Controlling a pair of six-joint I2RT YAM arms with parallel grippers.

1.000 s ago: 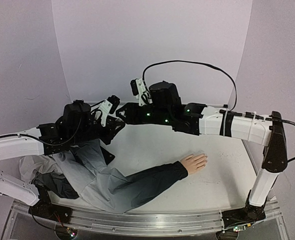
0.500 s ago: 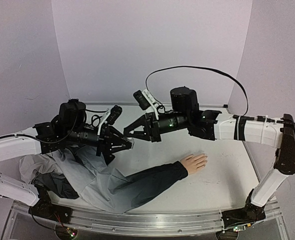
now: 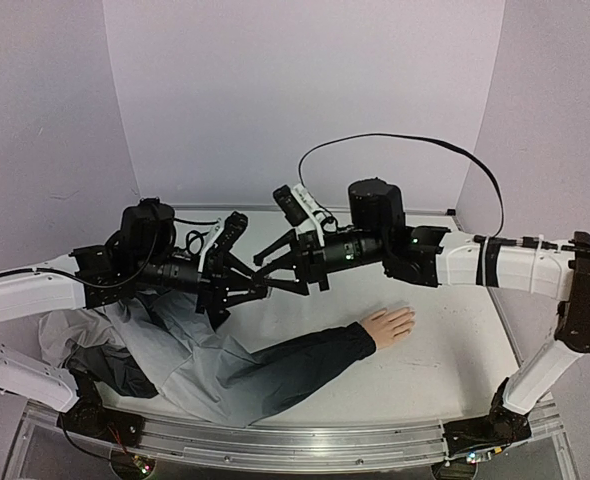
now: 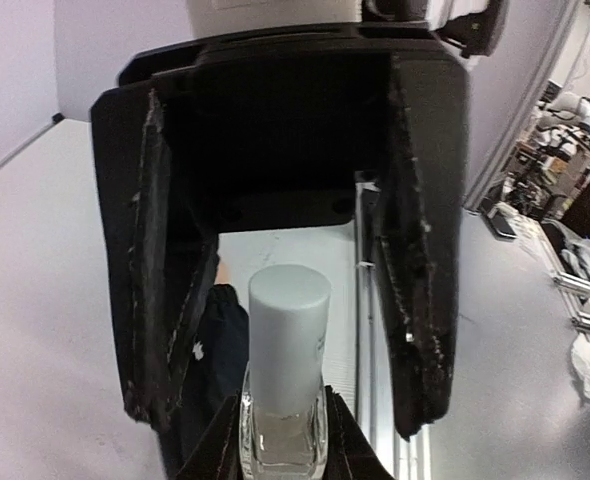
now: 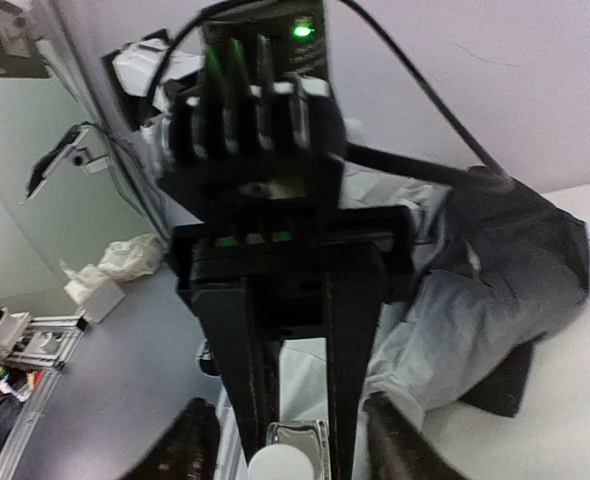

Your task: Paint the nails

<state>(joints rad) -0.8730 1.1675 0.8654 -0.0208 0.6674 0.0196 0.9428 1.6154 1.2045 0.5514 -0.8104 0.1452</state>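
A small glass bottle (image 4: 283,435) with a white cap (image 4: 288,335) lies on its side in my left gripper (image 4: 283,455), which is shut on its glass body. My right gripper (image 3: 287,270) faces it from the right, open, with one black finger (image 4: 153,270) on each side of the cap and not touching it. In the right wrist view the bottle (image 5: 297,443) sits low between the left gripper's fingers. The mannequin hand (image 3: 388,325) lies flat on the table at the end of a dark sleeve (image 3: 305,360), right of and below both grippers. Its nails are too small to make out.
A grey and dark jacket (image 3: 165,345) is heaped on the left of the white table (image 3: 445,360), under the left arm. Pale walls close in the back and both sides. A metal rail (image 3: 305,440) runs along the near edge.
Both grippers came forward from the back and met over the table. The right gripper closed round the bottle's cap, then opened; its fingers now stand wider apart.
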